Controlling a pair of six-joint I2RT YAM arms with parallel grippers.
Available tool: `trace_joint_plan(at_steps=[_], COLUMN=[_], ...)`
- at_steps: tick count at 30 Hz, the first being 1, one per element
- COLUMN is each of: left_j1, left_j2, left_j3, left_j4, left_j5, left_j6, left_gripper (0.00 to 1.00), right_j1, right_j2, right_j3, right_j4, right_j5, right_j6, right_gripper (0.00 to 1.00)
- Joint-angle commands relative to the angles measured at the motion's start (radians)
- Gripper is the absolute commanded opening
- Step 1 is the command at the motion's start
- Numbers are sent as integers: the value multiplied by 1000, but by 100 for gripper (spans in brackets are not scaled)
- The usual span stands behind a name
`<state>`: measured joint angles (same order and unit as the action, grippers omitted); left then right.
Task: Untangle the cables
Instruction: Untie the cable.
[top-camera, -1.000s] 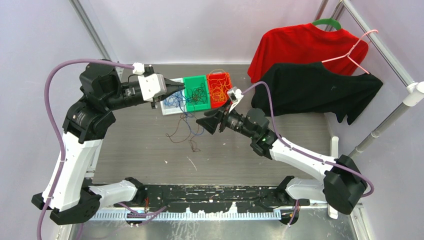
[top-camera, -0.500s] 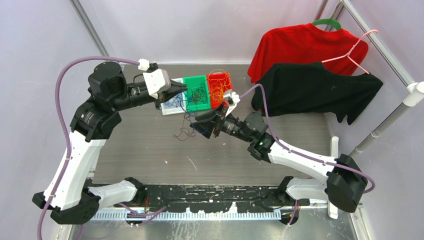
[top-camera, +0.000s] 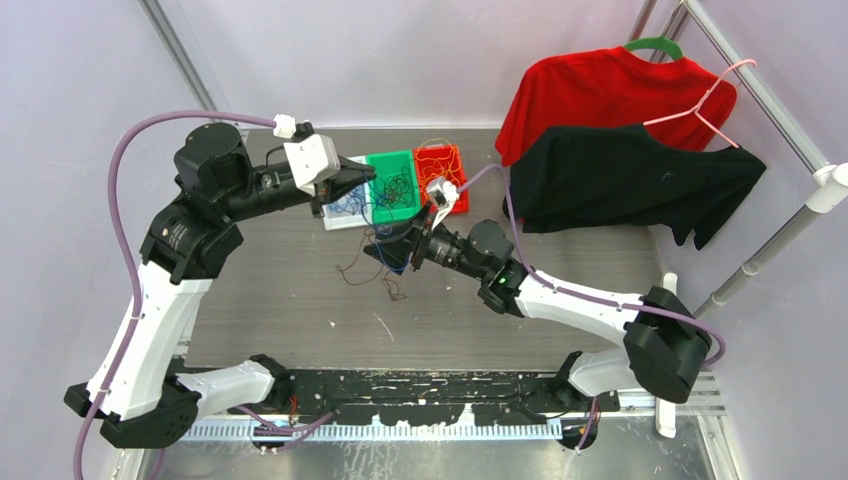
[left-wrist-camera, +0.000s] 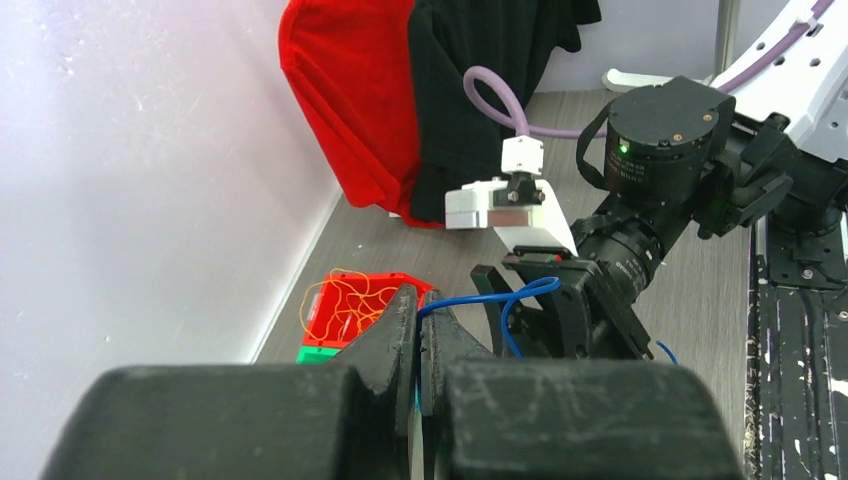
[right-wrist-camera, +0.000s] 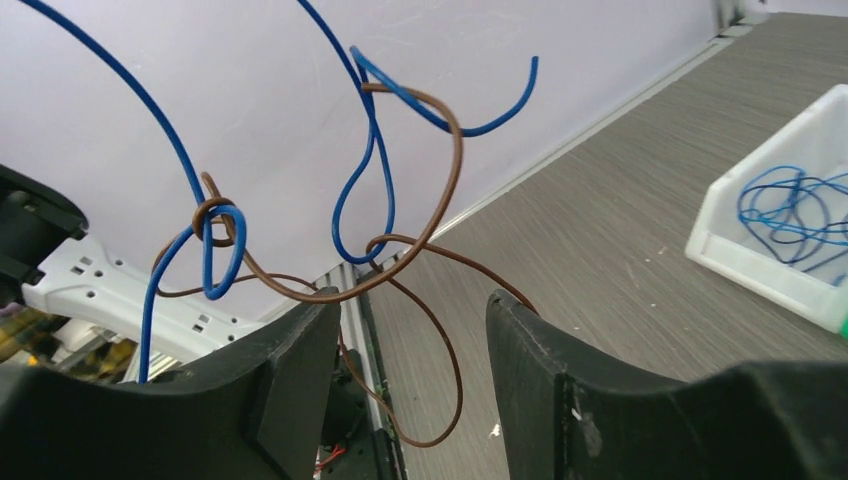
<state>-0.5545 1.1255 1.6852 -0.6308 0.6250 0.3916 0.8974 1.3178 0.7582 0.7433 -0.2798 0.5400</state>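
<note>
My left gripper (top-camera: 368, 177) (left-wrist-camera: 420, 300) is shut on a blue cable (left-wrist-camera: 480, 298) and holds it up over the bins. From it a tangle of blue and brown cables (top-camera: 372, 262) hangs above the table. In the right wrist view the blue cable (right-wrist-camera: 360, 190) is knotted with a brown cable (right-wrist-camera: 440, 180). My right gripper (top-camera: 375, 252) (right-wrist-camera: 412, 310) is open at that tangle, and a brown loop passes between its fingers without being pinched. Sorted cables lie in a white bin (top-camera: 345, 207), a green bin (top-camera: 392, 168) and a red bin (top-camera: 440, 152).
A red shirt (top-camera: 600, 95) and a black shirt (top-camera: 640, 180) hang on a rack (top-camera: 790, 125) at the back right, with a pink wire hanger (top-camera: 715, 105). The side walls stand close on both sides. The arm bases sit along the near edge.
My right arm has reached left and forward, bringing its open jaws to the hanging tangle. My left gripper stayed nearly in place, still shut on the blue cable.
</note>
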Motion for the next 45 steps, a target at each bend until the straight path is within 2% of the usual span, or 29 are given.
trace_joint_plan(at_steps=[1,4,9,14,19,28,35,41,45], left_j1=[-7,-9,-9,-8,-8,-8,-9,-8,-8], left_j2=[-2,0,3,2,0,2,-4,-3,3], left_j3=[44,50,70,90,106,136,122,136,150], left_j4=[71,83,101,115,147,155,225,238,230], left_j5=[-5,-10,-28,-58,-96,-127,-177,-206,-270], left_j6=[-22,-24,-33,-22,0,55,113,181,252], left_gripper=[0,0,0,0,0,0,0,0,0], right_j1=[28,36,37,37,33,3,-2,-3,-4], right_j2=[25,47,97,97,33,-129,-252,-293,-262], right_j3=[40,35,43,-15,-101,-253,-304,-319,-289], right_j4=[135,170,246,306,246,-37,-272,-467,-615], right_j5=[-8,12,47,125,194,326,429,521,568], right_j6=[43,60,111,144,129,101,113,110,99], right_gripper=[61,59,44,14,2,1,1,1,1])
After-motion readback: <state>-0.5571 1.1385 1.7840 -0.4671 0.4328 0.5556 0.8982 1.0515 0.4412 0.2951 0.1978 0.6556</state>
